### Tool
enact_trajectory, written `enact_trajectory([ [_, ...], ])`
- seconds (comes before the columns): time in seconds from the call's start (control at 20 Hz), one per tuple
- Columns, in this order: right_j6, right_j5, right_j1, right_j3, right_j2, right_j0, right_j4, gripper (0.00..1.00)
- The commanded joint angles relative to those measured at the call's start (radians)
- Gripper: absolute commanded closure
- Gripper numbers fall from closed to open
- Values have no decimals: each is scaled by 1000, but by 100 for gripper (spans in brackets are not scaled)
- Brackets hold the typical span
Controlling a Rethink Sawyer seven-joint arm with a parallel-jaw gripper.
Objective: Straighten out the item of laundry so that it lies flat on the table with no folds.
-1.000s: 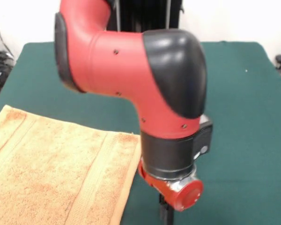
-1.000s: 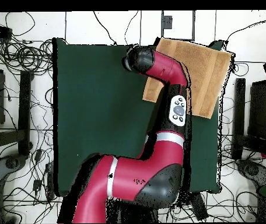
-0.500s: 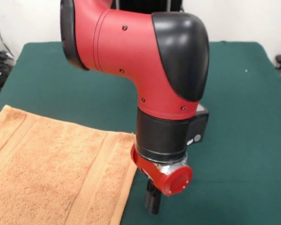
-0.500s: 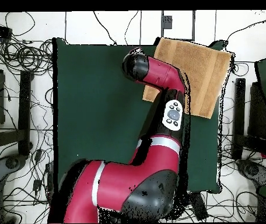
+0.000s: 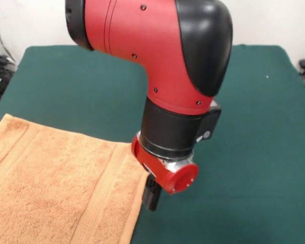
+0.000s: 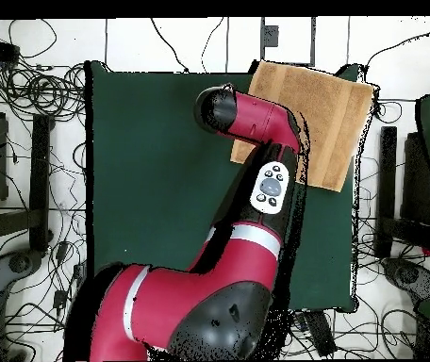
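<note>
Towel [image 5: 56, 188] lies flat on table [image 5: 264, 127]; arm's gripper is in view, closed and empty.

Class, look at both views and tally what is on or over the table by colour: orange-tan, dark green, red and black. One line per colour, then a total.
Orange-tan: 1, the towel
Dark green: 1, the table cover
Red and black: 1, the robot arm, its gripper beside the towel's edge
Total: 3

Tangled black cables [image 6: 30, 90] lie across the pale floor [image 6: 181, 42].
</note>
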Motion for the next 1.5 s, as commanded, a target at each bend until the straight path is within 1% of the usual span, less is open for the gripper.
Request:
enact_trajectory([
  [0.05,242,225,37,109,-102,50,-42,100],
  [0.2,244,253,56,89,-128,47,-52,100],
  [0.4,216,297,59,85,-147,39,-76,100],
  [0.6,146,286,43,113,-103,6,-81,100],
  [0.8,85,279,35,142,-38,-34,-84,100],
  [1.1,41,292,35,162,-8,-57,-92,100],
  [1.25,52,314,44,149,-18,-55,-96,100],
  [1.5,69,348,64,127,-68,-37,-126,100],
])
